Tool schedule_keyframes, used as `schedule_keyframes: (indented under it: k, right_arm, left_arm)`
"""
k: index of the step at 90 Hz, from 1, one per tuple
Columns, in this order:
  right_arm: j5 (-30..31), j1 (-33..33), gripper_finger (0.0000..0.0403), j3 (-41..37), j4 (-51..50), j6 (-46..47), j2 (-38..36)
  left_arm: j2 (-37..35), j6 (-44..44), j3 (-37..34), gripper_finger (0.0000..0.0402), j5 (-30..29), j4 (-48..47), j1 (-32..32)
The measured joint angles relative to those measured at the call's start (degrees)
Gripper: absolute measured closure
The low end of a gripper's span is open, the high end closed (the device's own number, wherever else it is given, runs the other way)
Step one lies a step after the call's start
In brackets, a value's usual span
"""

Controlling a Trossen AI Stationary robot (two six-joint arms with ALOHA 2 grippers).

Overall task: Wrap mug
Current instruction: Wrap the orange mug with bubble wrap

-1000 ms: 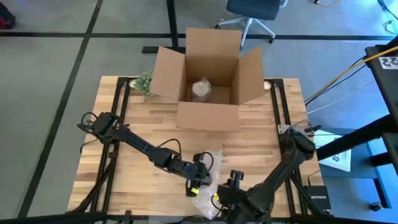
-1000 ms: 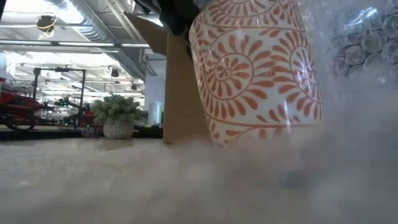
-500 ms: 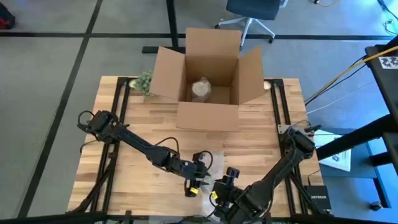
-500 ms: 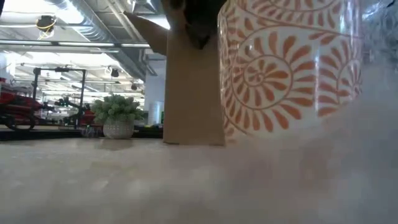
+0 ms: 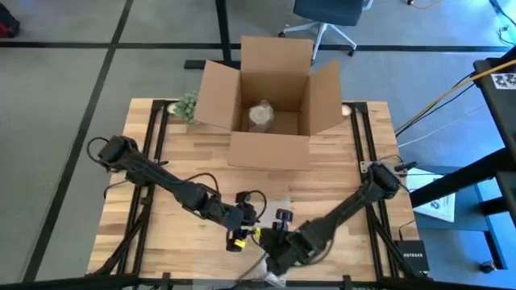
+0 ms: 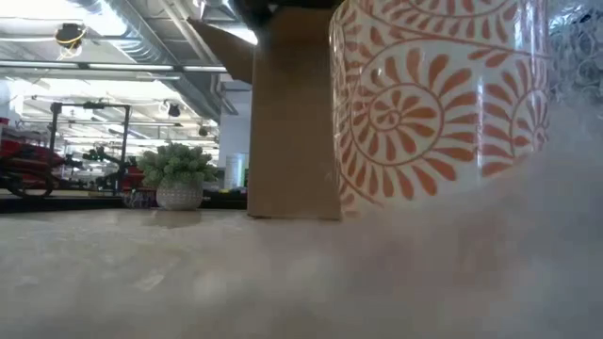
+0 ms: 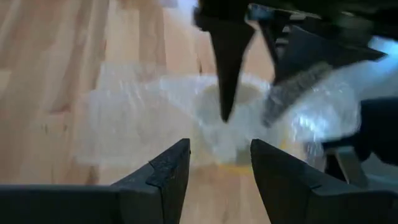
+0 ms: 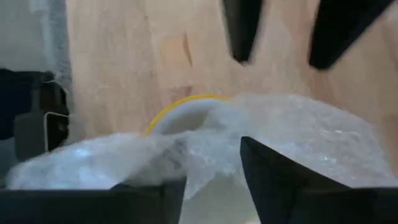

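Item: white ceramic mug with orange spiral pattern (image 6: 438, 99), standing upright near the front edge of the light wooden slatted table (image 5: 161, 173), on a clear bubble-wrap sheet (image 7: 130, 121). Yellow-tinted rim partly visible through the film in both wrist views. Wrap bunched up around one side only; far side bare in the low view. Judged partway through wrapping.

Left gripper (image 5: 235, 234): just beside the mug, on the left. Fingers parted, nothing between them in the left wrist view. Probably poised to pin or lift the loose sheet edge.

Right gripper (image 5: 278, 242): just beside the mug on the other side, low over the wrap. Fingers parted; bubble wrap lying between and across them, firm grasp not evident. Probably placed to draw the film over the rim.

Also present: open brown cardboard box (image 5: 270, 101) at the table's rear, flaps spread, holding a wrapped bundle (image 5: 261, 115), presumably to receive the mug. Small green potted plant (image 6: 179, 174) beside the box.
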Motion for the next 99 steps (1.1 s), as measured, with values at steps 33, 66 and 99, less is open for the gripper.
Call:
schedule_keyframes:
  k: [33, 66, 99]
  right_arm:
    - [-5.9, -2.2, 0.0399, -8.4, 8.6, -0.2, 1.3]
    - [-4.5, -2.1, 0.0391, -8.0, 15.1, -3.3, 1.3]
    - [-2.8, -2.1, 0.0391, -8.0, 15.3, -4.5, 1.3]
  left_arm:
    - [0.3, -0.6, -5.0, 0.0247, -12.8, -5.9, -1.9]
    - [0.4, -0.6, -21.8, 0.0247, -12.4, 29.5, 6.0]
    - [0.8, 0.8, -22.6, 0.0247, 6.4, 43.1, 5.1]
